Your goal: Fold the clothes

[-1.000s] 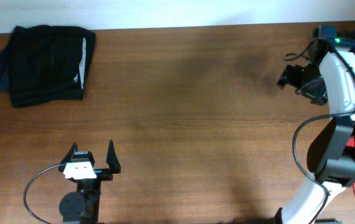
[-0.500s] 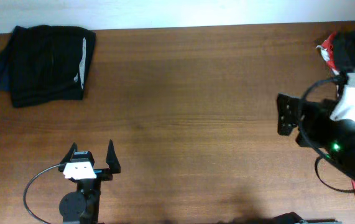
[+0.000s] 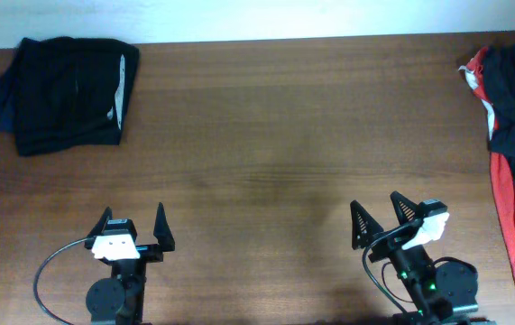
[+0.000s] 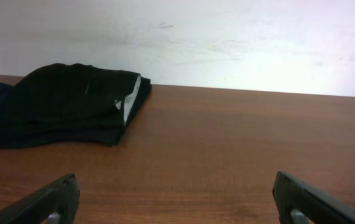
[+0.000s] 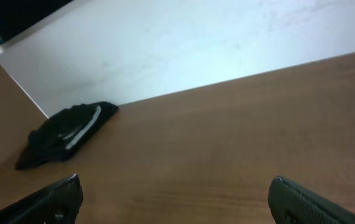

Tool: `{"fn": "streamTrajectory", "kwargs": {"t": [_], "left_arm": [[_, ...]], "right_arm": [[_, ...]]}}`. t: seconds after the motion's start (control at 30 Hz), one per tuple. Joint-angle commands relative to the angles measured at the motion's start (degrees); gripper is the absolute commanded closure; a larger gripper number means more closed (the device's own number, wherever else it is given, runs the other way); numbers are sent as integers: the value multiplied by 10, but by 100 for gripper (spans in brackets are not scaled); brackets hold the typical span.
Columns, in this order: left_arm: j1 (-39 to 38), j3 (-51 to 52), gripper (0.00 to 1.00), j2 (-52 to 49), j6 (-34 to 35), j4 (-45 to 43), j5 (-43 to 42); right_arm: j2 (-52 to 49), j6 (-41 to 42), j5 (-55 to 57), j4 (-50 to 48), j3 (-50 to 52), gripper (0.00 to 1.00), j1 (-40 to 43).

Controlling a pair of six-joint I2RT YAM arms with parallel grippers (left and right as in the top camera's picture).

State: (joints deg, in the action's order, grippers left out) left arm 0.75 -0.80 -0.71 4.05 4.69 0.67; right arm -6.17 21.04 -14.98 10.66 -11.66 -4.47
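A folded black garment point(image 3: 63, 90) with a pale stripe lies at the table's far left corner; it also shows in the left wrist view point(image 4: 65, 102) and small in the right wrist view point(image 5: 65, 134). A heap of red and black clothes point(image 3: 514, 135) lies along the right edge, unfolded. My left gripper point(image 3: 133, 223) is open and empty near the front left edge. My right gripper point(image 3: 379, 215) is open and empty near the front right. Both are far from any cloth.
The brown wooden table point(image 3: 275, 144) stretches between the two piles. A white wall point(image 4: 227, 37) stands behind the far edge.
My right arm has drawn back from the clothes heap at the far right to the front right edge, empty. The heap now lies uncovered. The left arm has not moved.
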Motion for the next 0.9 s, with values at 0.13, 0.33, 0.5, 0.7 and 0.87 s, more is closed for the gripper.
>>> {"fn": "streamTrajectory", "kwargs": {"t": [0.13, 0.33, 0.5, 0.7, 0.87], "left_arm": [[-2, 3, 1, 4, -7, 1, 0], [-2, 3, 1, 4, -7, 1, 0], [-2, 3, 1, 4, -7, 1, 0], [-2, 3, 1, 4, -7, 1, 0], [-2, 3, 1, 4, -7, 1, 0]], "right_arm": [[60, -13, 22, -174, 113, 1, 4], [60, -210, 66, -127, 113, 1, 4], [60, -205, 95, -65, 113, 1, 4], [60, -202, 95, -66, 113, 1, 4], [60, -202, 95, -66, 113, 1, 4]]}}
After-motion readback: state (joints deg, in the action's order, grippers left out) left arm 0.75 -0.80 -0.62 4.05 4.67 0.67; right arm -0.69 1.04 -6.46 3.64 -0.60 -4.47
